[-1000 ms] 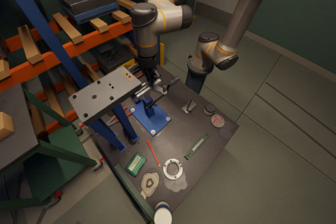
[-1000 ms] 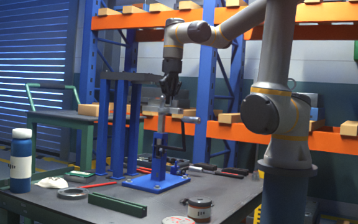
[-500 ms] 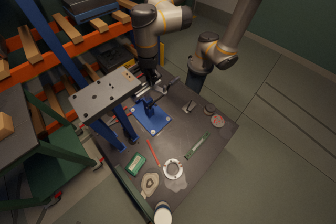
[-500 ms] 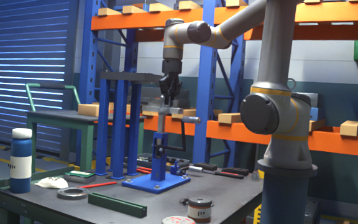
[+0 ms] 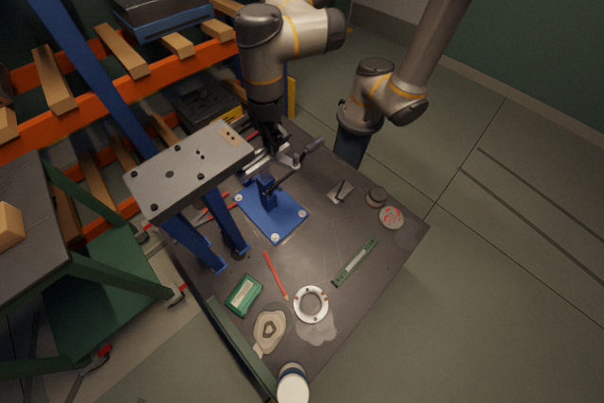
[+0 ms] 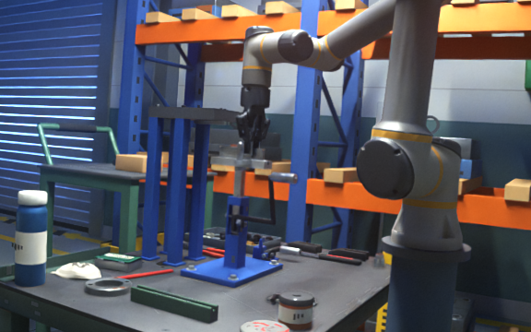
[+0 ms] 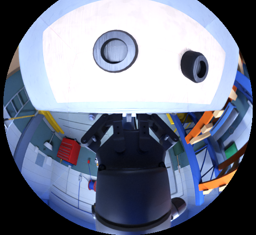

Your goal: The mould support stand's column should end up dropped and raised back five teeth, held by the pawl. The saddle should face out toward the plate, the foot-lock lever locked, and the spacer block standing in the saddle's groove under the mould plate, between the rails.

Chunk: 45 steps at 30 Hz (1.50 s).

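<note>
The mould support stand (image 5: 268, 198) (image 6: 237, 230) rises from its blue base plate in the middle of the bench, its grey column raised and its saddle (image 6: 241, 162) (image 5: 273, 155) at the top, just beside the dark mould plate (image 5: 188, 167) (image 6: 194, 114) on blue rails. My gripper (image 5: 273, 142) (image 6: 251, 138) hangs straight down over the saddle, closed on a small light block. The stand's crank handle (image 5: 312, 145) (image 6: 284, 176) sticks out to the right. The wrist camera shows mostly a bright white surface above the fingers (image 7: 129, 120).
A blue-and-orange pallet rack (image 5: 97, 77) stands behind the bench. On the bench lie a white ring (image 5: 311, 303), a red pencil (image 5: 275, 275), a green box (image 5: 243, 294), a green rail (image 5: 354, 261), a small jar (image 6: 296, 309) and a blue bottle (image 6: 31, 237).
</note>
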Each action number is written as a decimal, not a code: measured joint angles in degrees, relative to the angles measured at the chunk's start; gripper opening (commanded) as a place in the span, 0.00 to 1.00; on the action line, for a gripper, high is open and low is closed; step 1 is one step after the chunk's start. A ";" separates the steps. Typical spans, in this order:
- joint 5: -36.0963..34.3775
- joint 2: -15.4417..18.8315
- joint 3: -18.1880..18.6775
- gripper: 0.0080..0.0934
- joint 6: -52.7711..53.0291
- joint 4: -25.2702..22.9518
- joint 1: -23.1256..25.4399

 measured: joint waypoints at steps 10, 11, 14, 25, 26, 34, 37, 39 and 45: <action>0.00 -0.62 -1.13 0.30 0.00 1.74 0.00; 0.00 -0.70 -1.28 0.30 0.00 1.97 0.00; 0.00 -0.94 -1.77 0.30 0.00 2.69 0.00; 0.00 -1.82 -3.78 0.30 0.00 5.57 0.00; 0.00 -1.89 -3.96 0.30 0.00 5.82 0.00; 0.00 -2.35 -5.25 0.30 0.00 7.58 0.00; 0.00 -2.48 -5.63 0.30 0.00 8.08 0.00; 0.00 -2.54 -5.84 0.30 0.00 8.36 0.00; 0.00 -2.67 -6.26 0.30 0.00 8.91 0.00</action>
